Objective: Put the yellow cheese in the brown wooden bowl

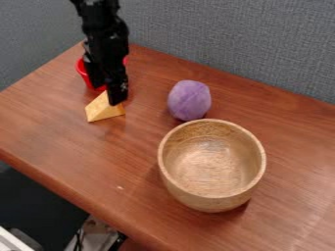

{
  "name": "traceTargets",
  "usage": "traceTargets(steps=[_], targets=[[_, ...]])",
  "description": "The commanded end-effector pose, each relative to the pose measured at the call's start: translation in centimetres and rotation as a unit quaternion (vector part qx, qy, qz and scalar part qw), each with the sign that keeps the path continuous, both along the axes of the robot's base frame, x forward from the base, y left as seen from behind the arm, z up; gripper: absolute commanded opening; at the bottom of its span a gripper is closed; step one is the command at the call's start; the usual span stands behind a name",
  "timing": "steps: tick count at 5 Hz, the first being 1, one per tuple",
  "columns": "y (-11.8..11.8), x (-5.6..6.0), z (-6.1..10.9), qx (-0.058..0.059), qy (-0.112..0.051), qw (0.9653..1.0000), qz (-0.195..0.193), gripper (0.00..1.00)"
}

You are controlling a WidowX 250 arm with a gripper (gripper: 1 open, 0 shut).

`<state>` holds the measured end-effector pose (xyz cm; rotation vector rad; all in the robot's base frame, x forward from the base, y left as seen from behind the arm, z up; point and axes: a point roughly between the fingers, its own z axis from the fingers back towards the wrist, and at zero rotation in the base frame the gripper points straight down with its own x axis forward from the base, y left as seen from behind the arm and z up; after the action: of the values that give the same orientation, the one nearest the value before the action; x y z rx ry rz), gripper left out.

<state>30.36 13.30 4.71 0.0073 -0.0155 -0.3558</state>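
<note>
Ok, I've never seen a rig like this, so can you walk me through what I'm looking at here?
The black shape coming down from the top is a single robot arm, and its lower end is the hand. There is just one viewpoint: a camera looking down at the table at an angle.

On the table are a yellow cheese wedge, a red bowl partly hidden behind the arm, a purple ball and a large brown wooden bowl, which looks empty inside.

The hand is open, right by the top of the cheese. The cheese sits on the table, so it isn't lifted; whether the fingers touch it, I can't tell from this angle.
</note>
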Motion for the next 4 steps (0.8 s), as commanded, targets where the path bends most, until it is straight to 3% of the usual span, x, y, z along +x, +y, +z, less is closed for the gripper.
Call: traceTargets(steps=[1,4], targets=[[1.35,1.09,0.43,0.013,-0.019,0.9997,-0.006,1.00],[2.08,1.87,-0.43,0.010,-0.028,0.9995,-0.014,1.00]])
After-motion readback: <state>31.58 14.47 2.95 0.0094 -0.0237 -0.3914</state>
